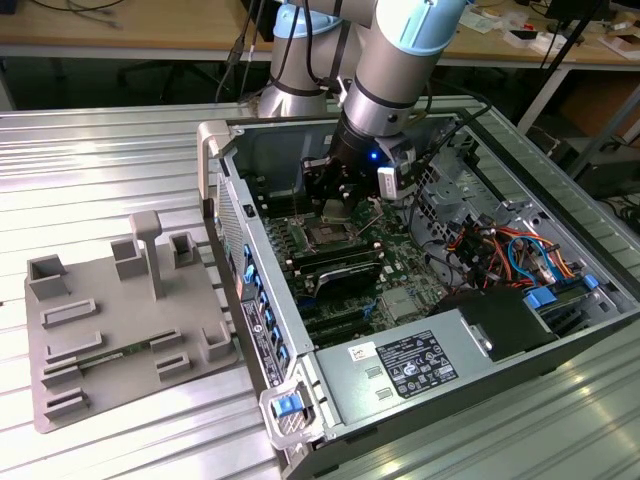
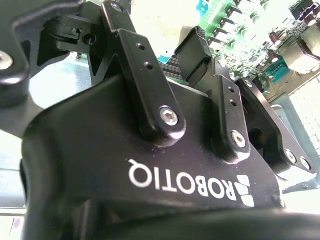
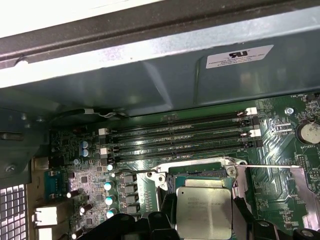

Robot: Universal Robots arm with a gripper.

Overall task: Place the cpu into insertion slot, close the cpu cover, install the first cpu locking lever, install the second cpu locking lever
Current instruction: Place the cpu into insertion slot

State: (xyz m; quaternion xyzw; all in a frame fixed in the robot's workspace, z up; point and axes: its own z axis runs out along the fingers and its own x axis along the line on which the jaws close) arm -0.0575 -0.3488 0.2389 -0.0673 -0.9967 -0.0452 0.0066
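Note:
In the first wrist view the cpu, a flat square chip with a dull silver top, sits between two black fingers of my gripper, which is shut on its sides. Just past the chip's edge lies the insertion slot, with a thin metal rim and green board around it. A thin lever rod runs off from the slot's corner. In the exterior view my gripper hangs inside the open computer case, just above the dark square insertion slot. The second wrist view looks along the gripper body to the motherboard beyond.
Long black memory slots lie beyond the socket, close to the case wall. A coin battery sits on the board. A power supply and coloured cables fill the case's near side. A grey fixture plate lies at the exterior view's left.

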